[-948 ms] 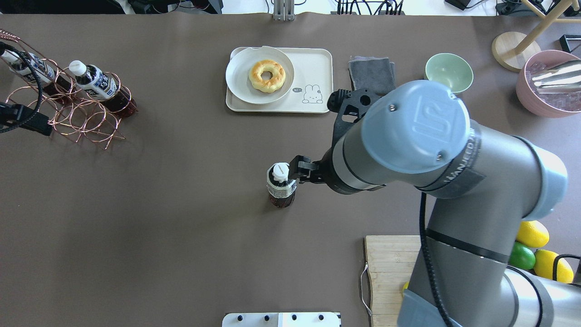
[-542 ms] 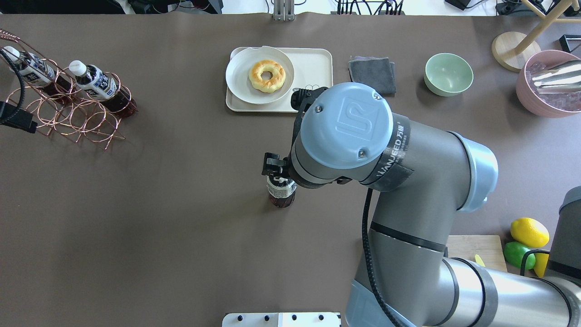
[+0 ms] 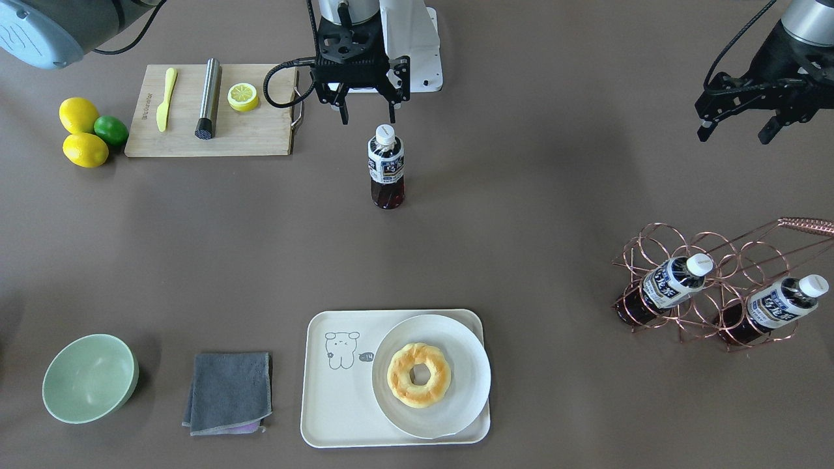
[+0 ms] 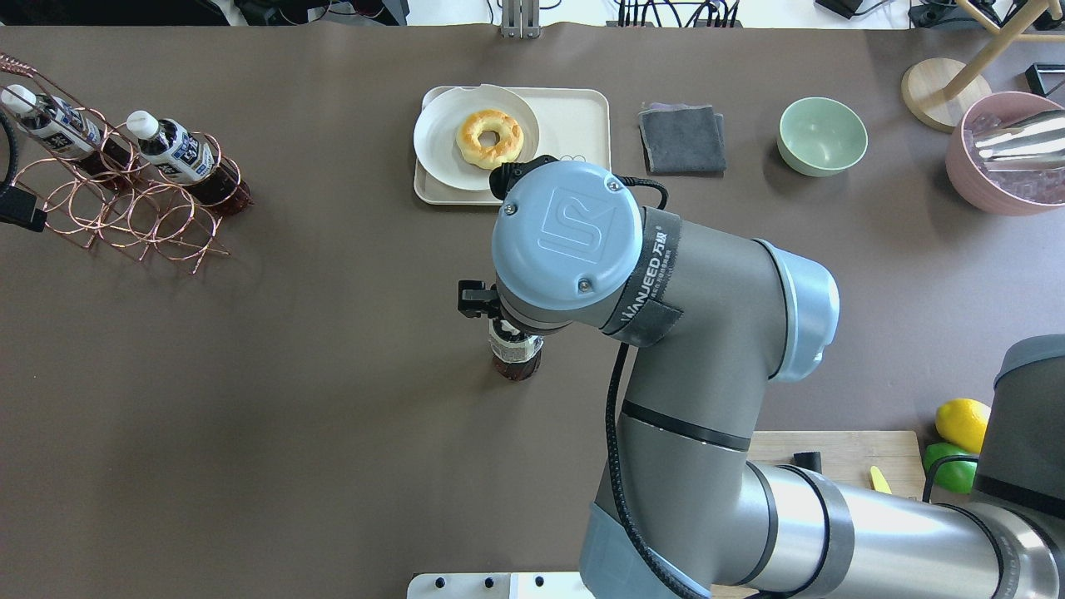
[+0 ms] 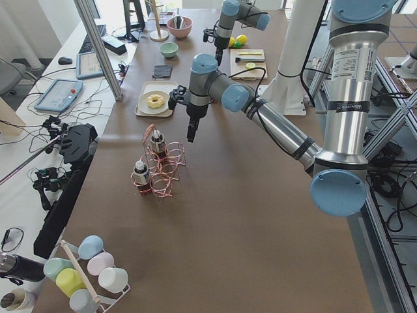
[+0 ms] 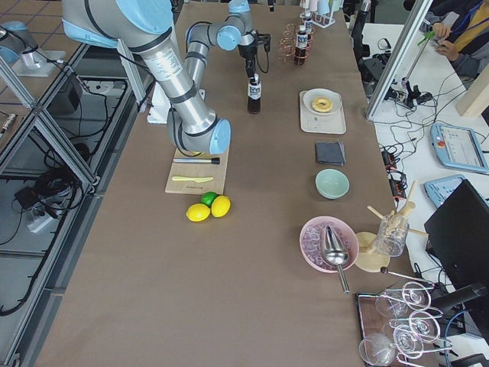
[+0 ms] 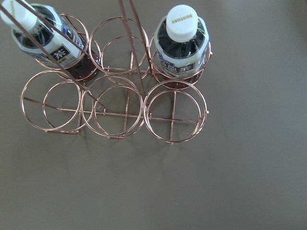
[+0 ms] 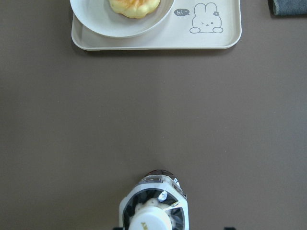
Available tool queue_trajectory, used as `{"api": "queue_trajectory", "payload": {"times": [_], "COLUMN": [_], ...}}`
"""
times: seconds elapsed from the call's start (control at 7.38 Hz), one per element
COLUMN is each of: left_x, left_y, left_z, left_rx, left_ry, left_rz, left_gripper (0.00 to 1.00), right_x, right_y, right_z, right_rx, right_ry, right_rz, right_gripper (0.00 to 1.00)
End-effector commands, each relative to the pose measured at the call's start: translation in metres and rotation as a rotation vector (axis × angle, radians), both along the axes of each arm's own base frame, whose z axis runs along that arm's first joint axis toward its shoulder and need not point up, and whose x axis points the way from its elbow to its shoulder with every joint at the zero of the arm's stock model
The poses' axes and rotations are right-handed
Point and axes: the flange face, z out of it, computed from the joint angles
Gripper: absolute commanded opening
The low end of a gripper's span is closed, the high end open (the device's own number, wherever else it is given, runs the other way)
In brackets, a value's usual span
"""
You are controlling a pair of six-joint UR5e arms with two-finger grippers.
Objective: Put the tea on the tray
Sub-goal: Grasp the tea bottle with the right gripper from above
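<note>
**Exterior front-facing.** The tea [image 3: 386,168] is standing upright mid-worktop, nearer the robot's edge. The right gripper [image 3: 369,118] is hovering just above and behind its cap, fingers spread wide and gripping nothing. The left gripper [image 3: 734,135] is hanging over the end on the robot's left, fingers likewise apart. The tray [image 3: 326,404] is lying by the operators' edge. It is carrying a white plate [image 3: 472,365] with a doughnut [image 3: 418,375] on it, and its cartoon half is showing bare. A copper wire rack [image 3: 710,293] near the left end is holding two spare bottles [image 3: 671,281], both upright.

**Overhead exterior.** The right arm is covering the top of the tea [image 4: 516,362]. Plain brown worktop is lying between it and the tray [image 4: 582,116].

**Right wrist-mounted.** The tea [image 8: 152,215] is sitting at the bottom edge and the tray [image 8: 158,42] at the top.

**Left wrist-mounted.** The rack [image 7: 175,115] is keeping its bottles in two rings.
</note>
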Motion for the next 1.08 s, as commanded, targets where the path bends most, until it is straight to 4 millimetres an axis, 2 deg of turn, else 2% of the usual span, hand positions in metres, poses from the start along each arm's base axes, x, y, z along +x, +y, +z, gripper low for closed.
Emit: {"api": "queue_trajectory", "payload": {"times": [0.0, 0.27, 0.41, 0.54, 0.81, 0.95], "left_x": [-0.004, -0.006, -0.007, -0.007, -0.006, -0.006], "left_y": [0.008, 0.013, 0.014, 0.014, 0.013, 0.013], "left_z": [-0.001, 0.005, 0.008, 0.008, 0.01, 0.01], "left_rx": [0.002, -0.01, -0.015, -0.016, -0.019, -0.019], "left_ry": [0.001, -0.005, -0.007, -0.007, -0.01, -0.01], "left_rz": [-0.003, -0.003, -0.003, -0.003, -0.002, -0.002], "left_gripper": [0.96, 0.96, 0.96, 0.96, 0.96, 0.96], "right_x": [-0.017, -0.023, -0.027, -0.028, -0.03, -0.029], "right_y": [-0.002, 0.001, 0.004, 0.005, 0.003, 0.002], "right_z": [-0.005, -0.004, -0.005, -0.005, -0.005, -0.007], "right_rx": [0.024, 0.035, 0.039, 0.042, 0.047, 0.06], "right_ry": [0.026, 0.035, 0.039, 0.04, 0.047, 0.046], "right_rz": [0.004, -0.002, -0.007, -0.007, -0.007, -0.014], "right_gripper": [0.75, 0.71, 0.66, 0.56, 0.13, 0.0]}}
